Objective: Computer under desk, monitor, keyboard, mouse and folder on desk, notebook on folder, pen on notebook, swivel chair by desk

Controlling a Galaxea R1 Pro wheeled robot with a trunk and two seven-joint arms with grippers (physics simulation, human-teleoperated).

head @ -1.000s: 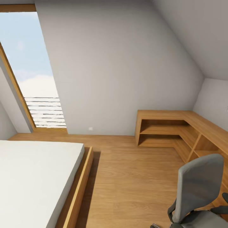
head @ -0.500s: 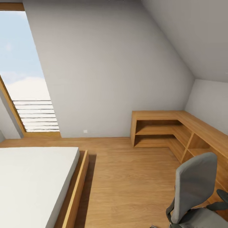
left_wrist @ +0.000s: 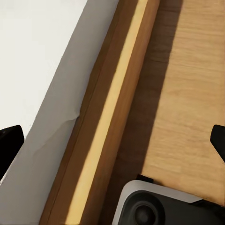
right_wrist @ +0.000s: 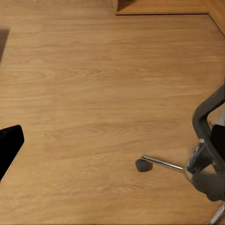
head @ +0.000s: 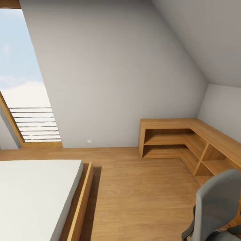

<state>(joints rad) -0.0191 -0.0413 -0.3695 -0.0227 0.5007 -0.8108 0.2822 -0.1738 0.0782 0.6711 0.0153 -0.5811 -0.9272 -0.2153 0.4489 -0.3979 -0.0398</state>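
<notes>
The swivel chair [head: 216,204] stands at the lower right of the head view, its grey back toward me. Its metal base leg and castor [right_wrist: 143,164] and a black armrest [right_wrist: 206,112] show in the right wrist view over wooden floor. My right gripper [right_wrist: 115,143] is open and holds nothing, close beside the chair's base. My left gripper [left_wrist: 115,140] is open too, hanging over the bed's wooden edge [left_wrist: 112,108]. The desk, computer, monitor, keyboard, mouse, folder, notebook and pen are out of view.
A low bed [head: 33,194] with a white mattress and wooden frame fills the lower left. A light-wood L-shaped shelf unit [head: 174,134] runs along the right corner. A tall slanted window [head: 23,83] is at far left. Wooden floor [head: 140,197] lies between bed and chair.
The whole head view has shifted, so the camera moved. The window has slid left and the chair now sits lower and further right in the frame.
</notes>
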